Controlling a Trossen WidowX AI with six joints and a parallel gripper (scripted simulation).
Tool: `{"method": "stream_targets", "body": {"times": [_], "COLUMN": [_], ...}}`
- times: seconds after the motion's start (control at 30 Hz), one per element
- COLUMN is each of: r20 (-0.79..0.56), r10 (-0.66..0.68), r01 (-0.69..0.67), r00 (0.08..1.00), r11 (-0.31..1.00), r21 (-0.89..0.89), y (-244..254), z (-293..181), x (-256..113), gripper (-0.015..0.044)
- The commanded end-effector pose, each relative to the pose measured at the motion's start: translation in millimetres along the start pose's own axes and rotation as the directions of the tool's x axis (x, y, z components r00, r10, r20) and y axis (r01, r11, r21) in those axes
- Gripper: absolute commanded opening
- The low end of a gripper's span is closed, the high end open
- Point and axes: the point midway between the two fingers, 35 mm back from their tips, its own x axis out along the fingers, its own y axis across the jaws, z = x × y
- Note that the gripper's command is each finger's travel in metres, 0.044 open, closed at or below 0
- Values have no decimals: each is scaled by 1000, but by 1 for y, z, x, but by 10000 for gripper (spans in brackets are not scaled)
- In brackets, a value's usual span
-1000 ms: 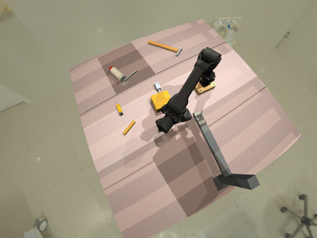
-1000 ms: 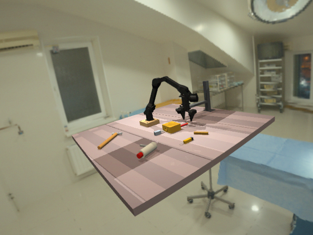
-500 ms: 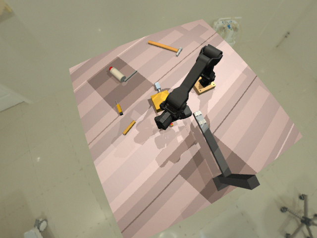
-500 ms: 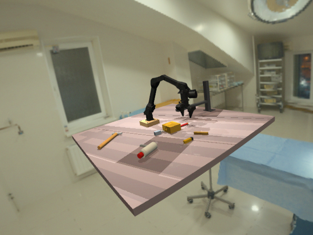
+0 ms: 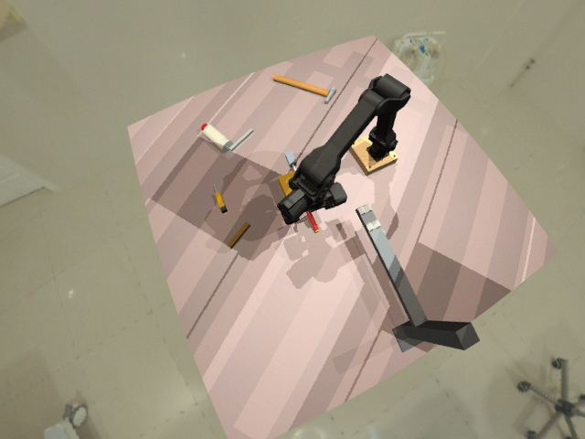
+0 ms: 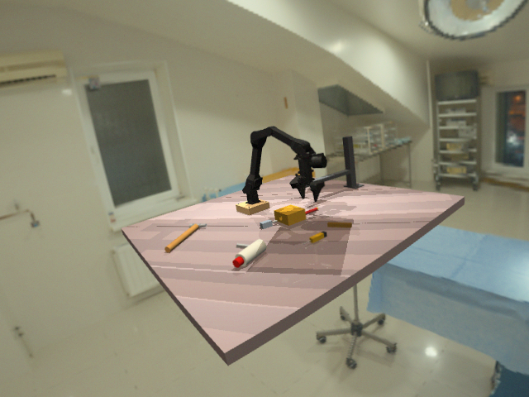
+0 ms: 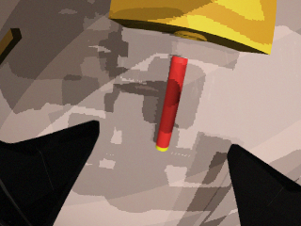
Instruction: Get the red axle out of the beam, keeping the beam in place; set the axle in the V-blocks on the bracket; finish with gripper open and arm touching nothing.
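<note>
We see a big pink table [image 5: 283, 378] [image 6: 192, 290] with stripes and straight edges. Our black arm [image 5: 349, 124] [image 6: 255, 166] bends over it, well in from the edges. A long gray bracket [image 5: 394, 264] [image 6: 350, 162] holds two pale blocks [image 5: 373, 224] near its end. Our gripper [image 6: 309, 198] [image 7: 167, 139] is spread wide, pinching nothing, above the table. Near the boxy yellow block [image 5: 285, 184] [image 6: 290, 214] [image 7: 198, 14] is the round red axle [image 5: 313, 220] [image 6: 312, 211] [image 7: 172, 101], with a yellow tip. We see room between the axle and both fingers.

Yellow beam [image 5: 285, 183] [image 6: 290, 215] [image 7: 198, 16]—cropped in wrist view.
</note>
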Motion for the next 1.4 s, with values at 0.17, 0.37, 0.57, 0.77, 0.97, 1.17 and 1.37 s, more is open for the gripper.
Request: {"method": "stream_targets", "body": {"times": [0.17,0.37,0.57,0.77,0.97,1.17,1.37], "r20": [4,4,4,4,4,4,4], "r10": [-10,-10,-10,-10,-10,-10,-10], "r01": [10,10,10,10,10,10,10], "r00": [1000,1000,1000,1000,1000,1000,1000], "r11": [1000,1000,1000,1000,1000,1000,1000], "r21": [-3,-3,-3,-3,-3,-3,-3], "y": [-1,-1,-2,-2,-3,-4,-4], "z": [1,1,1,1,2,2,2], "x": [17,27,36,46,56,61,61], "gripper": [440,440,440,440,440,440,440]}}
